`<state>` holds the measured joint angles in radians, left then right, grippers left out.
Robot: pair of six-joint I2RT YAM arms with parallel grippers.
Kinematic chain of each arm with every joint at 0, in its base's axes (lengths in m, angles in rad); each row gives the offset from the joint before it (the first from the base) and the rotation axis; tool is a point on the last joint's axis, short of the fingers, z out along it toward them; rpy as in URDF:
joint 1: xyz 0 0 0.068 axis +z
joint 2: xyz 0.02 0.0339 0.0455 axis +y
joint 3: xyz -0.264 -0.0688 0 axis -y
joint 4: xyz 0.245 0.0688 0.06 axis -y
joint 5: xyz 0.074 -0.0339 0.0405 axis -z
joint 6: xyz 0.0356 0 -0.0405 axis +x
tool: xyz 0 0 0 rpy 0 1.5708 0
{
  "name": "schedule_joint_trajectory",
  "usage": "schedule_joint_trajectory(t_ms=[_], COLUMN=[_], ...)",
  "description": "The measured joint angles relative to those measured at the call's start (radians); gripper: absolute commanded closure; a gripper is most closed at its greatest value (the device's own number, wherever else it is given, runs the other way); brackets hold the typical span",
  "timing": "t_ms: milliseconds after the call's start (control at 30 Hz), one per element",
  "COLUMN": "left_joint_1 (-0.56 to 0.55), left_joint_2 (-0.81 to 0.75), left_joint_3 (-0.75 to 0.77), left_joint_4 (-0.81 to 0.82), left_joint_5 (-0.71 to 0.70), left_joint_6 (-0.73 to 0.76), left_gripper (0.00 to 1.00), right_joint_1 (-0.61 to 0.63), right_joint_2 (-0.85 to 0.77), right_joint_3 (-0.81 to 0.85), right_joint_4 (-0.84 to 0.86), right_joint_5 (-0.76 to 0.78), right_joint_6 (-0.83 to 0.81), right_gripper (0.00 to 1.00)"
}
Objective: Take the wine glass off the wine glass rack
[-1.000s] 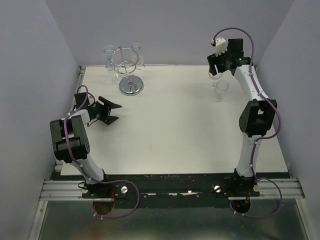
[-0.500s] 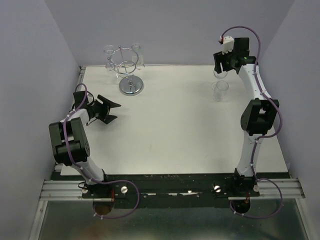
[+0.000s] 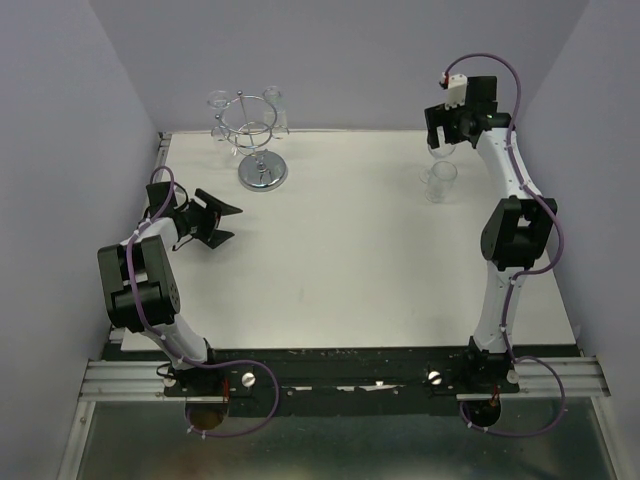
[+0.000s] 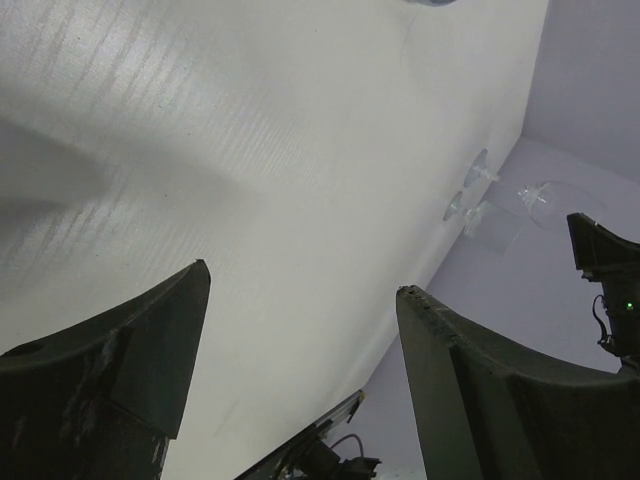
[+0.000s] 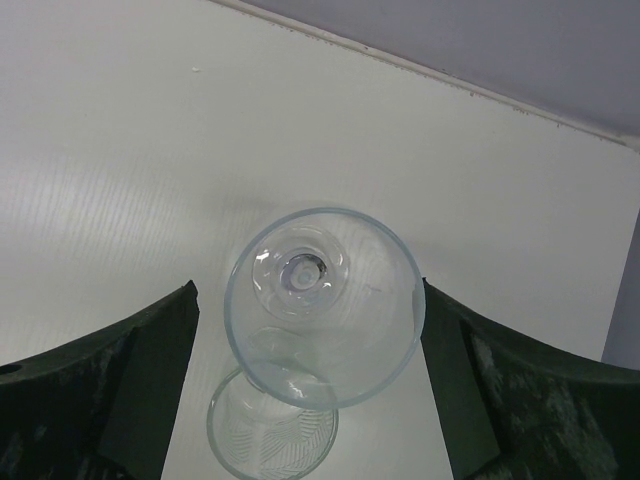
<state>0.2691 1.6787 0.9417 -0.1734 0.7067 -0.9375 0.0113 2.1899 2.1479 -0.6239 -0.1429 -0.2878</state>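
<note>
Now the right gripper has opened, jaws spread wide, leaving the clear stemmed wine glass upright on the white surface, well apart from the shiny chrome wire rack. That glass looks delivered. The left gripper rests open.

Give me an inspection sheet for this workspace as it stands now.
Surface: white table, no spills seen.
Job's things: wine glass rack upright far left, hanging glasses on it; wine glass upright far right.
Clutter: second clear glass beside that one.
Grippers: left gripper open, empty; right gripper open, above the wine glass.
Cables: purple cable loops along each arm.
Surroundings: plain walls on three sides.
</note>
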Motion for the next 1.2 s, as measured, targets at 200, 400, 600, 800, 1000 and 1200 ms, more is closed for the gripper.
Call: schedule_joint_trajectory(t_ms=[200, 400, 600, 800, 1000, 1200], left_joint_1=[0.000, 0.001, 0.044, 0.098, 0.104, 0.104], left_joint_2=[-0.002, -0.005, -0.022, -0.031, 0.019, 0.040], left_joint_3=[0.000, 0.051, 0.279, 0.407, 0.580, 0.690], left_joint_4=[0.009, -0.026, -0.135, -0.127, -0.101, -0.024], left_joint_5=[0.000, 0.001, 0.000, 0.008, 0.050, 0.115], left_joint_6=[0.010, 0.116, 0.367, 0.496, 0.571, 0.630], left_gripper=[0.16, 0.16, 0.16, 0.20, 0.31, 0.43], right_joint_1=[0.000, 0.000, 0.000, 0.000, 0.032, 0.121], right_joint_2=[0.000, -0.037, -0.196, -0.377, -0.460, -0.466], right_joint_3=[0.010, 0.022, -0.028, -0.130, -0.280, -0.346], right_joint_4=[0.000, -0.003, -0.003, 0.003, -0.008, -0.036], right_joint_5=[0.001, 0.000, -0.027, -0.096, -0.193, -0.267], right_joint_6=[0.021, 0.038, 0.054, 0.051, 0.013, -0.032], right_gripper=[0.00, 0.00, 0.00, 0.00, 0.06, 0.07])
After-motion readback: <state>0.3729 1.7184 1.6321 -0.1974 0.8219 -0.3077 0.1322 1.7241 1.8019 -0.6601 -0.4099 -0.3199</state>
